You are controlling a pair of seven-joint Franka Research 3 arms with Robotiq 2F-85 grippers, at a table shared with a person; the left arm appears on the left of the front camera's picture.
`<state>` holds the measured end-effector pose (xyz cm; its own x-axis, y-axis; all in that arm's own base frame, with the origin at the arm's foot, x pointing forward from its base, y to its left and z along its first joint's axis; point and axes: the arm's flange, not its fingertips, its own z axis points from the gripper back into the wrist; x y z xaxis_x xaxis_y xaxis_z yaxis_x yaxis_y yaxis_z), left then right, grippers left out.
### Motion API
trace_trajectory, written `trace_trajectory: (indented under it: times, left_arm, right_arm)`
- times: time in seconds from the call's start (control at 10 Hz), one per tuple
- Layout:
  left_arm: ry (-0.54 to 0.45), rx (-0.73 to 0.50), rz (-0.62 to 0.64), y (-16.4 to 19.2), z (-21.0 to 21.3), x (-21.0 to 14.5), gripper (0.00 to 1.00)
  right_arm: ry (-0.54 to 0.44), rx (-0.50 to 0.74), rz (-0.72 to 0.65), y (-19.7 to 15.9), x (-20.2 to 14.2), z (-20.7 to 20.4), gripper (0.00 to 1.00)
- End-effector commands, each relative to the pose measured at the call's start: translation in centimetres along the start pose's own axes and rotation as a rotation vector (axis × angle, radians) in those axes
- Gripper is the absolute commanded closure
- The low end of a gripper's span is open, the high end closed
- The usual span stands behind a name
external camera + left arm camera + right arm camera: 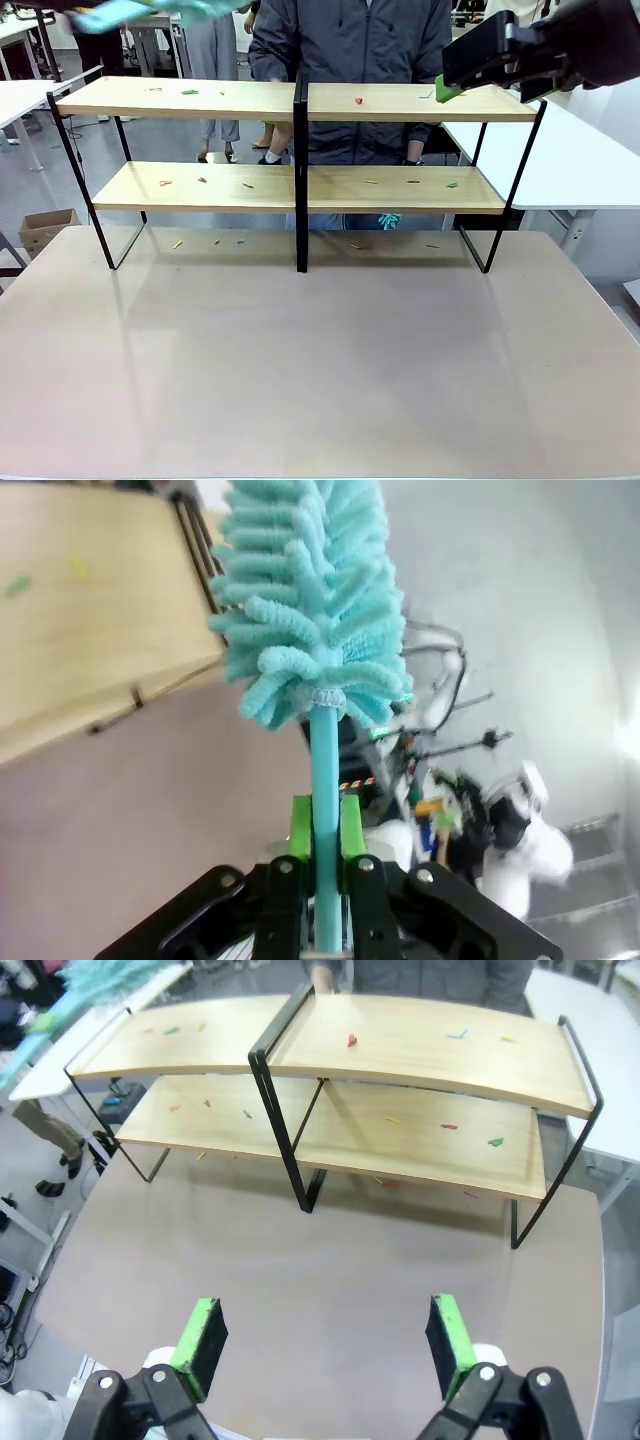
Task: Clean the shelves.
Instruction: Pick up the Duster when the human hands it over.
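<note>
Left tool (325, 828) clamping duster (315, 610), shelves (250, 100) running left-right

The table (320, 380) in front of the shelves (180, 98) is lying open, giving free approach to both tiers. The black centre post (300, 170) is splitting each tier into two bays, and a person (350, 40) is standing close behind, blocking the far side. A teal duster (130, 15) is hanging high by the left end.
</note>
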<state>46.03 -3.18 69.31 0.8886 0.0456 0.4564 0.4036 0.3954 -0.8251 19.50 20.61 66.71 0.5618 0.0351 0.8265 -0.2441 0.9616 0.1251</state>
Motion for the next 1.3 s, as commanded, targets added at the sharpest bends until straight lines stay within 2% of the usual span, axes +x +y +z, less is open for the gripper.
trace_trajectory:
  times: [0.0,0.2,0.3,0.4,0.5,0.6,0.7,0.8,1.2]
  left_arm:
    - [-0.016,0.097,-0.218,-1.3,9.7,-7.1,1.0]
    - [-0.19,0.265,-0.281,-0.4,20.0,-14.2,1.0]
    - [-0.281,0.309,-0.228,0.7,23.4,-17.3,1.0]
    - [-0.379,0.316,-0.166,1.8,26.0,-20.3,1.0]
    - [-0.437,0.304,-0.144,3.0,27.9,-22.8,1.0]
    - [-0.487,0.324,-0.071,4.6,28.8,-24.5,1.0]
    - [-0.6,0.294,0.024,5.8,28.9,-24.6,1.0]
    - [-0.446,0.322,-0.099,3.8,30.5,-24.6,1.0]
    - [-0.446,0.322,-0.099,3.8,30.5,-24.6,1.0]
  right_arm:
    - [-0.002,-0.006,-0.002,-0.1,0.0,0.0,0.0]
    - [-0.002,-0.006,-0.002,-0.1,0.0,0.0,0.0]
    - [-0.002,-0.006,-0.002,-0.1,0.0,0.0,0.0]
    - [-0.002,-0.006,-0.002,-0.1,0.0,0.0,0.0]
    - [-0.002,-0.006,-0.002,-0.1,0.0,0.0,0.0]
    - [-0.002,-0.006,-0.002,-0.1,0.0,0.0,0.0]
    - [-0.002,-0.006,-0.002,-0.1,0.0,0.0,0.0]
    - [-0.002,-0.006,-0.002,-0.1,0.0,0.0,0.0]
    - [-0.002,-0.006,-0.002,-0.1,0.0,0.0,0.0]
